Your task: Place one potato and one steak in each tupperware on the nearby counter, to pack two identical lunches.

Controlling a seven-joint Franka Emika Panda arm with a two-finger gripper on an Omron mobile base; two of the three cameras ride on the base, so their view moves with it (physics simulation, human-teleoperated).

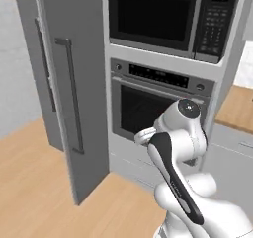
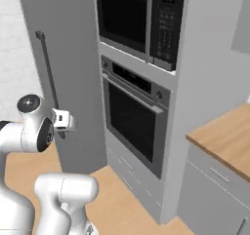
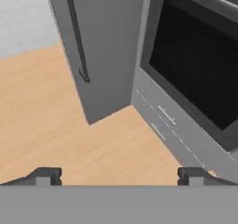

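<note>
Grey is pretty much the whole colour scheme here: a tall grey fridge (image 1: 74,84) with long dark handles (image 1: 73,99) stands on the left, and right beside it is a wall column with a black microwave (image 1: 163,17) stacked over a built-in oven (image 1: 153,103). Under the oven there are a couple of grey drawers (image 2: 134,173), and the floor (image 1: 29,182) is light wood planks.

The table (image 2: 227,136), that light-brown wooden top with grey cabinet fronts under it, pokes in at the right edge of both base views, off to the right of the oven column. Just a corner of it is in frame, and I can't see any potato, steak or tupperware on that bit.

The white arm (image 1: 178,148) is folded up in front of the oven, elbow high. In the hand view the pincer (image 3: 118,175) is looking down at the floor in front of the fridge and oven, with its two dark fingertips (image 3: 45,175) spread wide apart at the bottom corners. So it's wide open, nothing between the tips, just bare floor beyond them.
</note>
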